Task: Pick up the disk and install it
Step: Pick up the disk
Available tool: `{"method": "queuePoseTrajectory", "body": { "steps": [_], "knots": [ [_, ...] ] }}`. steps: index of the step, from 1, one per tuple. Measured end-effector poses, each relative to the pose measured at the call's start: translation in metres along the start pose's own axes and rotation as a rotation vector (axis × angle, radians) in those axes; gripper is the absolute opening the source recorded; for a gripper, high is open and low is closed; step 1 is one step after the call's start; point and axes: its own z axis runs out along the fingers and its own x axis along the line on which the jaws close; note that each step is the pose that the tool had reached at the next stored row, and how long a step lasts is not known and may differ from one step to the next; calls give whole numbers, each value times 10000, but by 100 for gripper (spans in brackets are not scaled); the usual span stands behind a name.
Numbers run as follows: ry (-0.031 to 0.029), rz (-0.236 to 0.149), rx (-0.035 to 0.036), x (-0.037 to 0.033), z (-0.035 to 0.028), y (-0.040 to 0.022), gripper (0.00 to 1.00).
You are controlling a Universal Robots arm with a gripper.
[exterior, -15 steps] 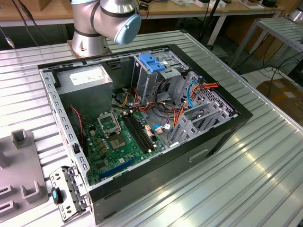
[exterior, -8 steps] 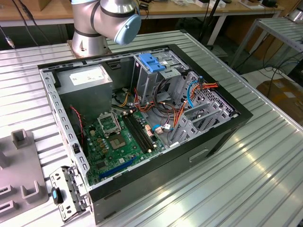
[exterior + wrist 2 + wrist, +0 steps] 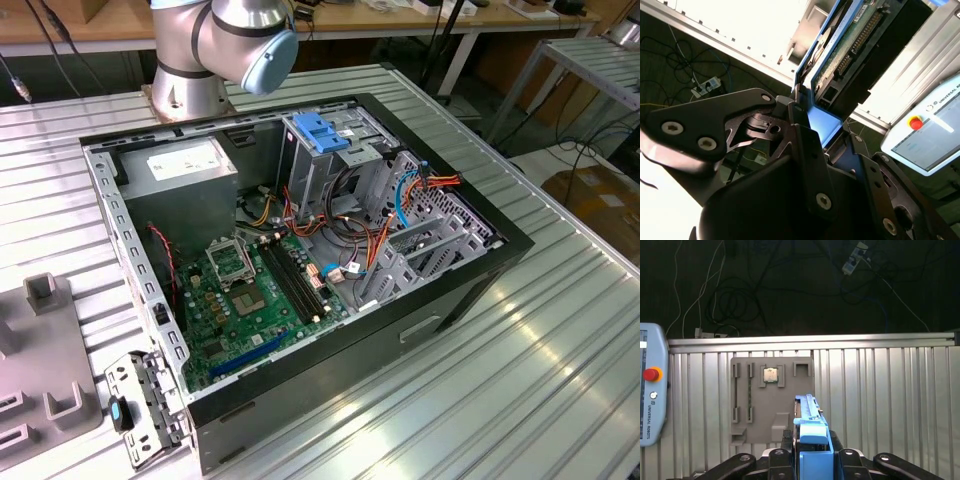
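disk edge-on, blue rail showing, lifted clear above the grey fixture plate on the ribbed table | gripper clamped on the disk's sides in both wrist views | pick-up looks done | install not yet done: open computer case well apart, drive cage holds no disk that I can see

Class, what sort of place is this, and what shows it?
Probably a robotics lab or workshop: an open black computer case lies on a ribbed metal table, a grey robot arm stands beside it, and the black tool grips a blue-railed dark hard drive.
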Motion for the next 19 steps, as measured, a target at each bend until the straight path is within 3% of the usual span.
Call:
{"method": "queuePoseTrajectory", "body": {
  "steps": [19],
  "knots": [
    [0,-1,1,-1,16,-74,37]
  ]
}}
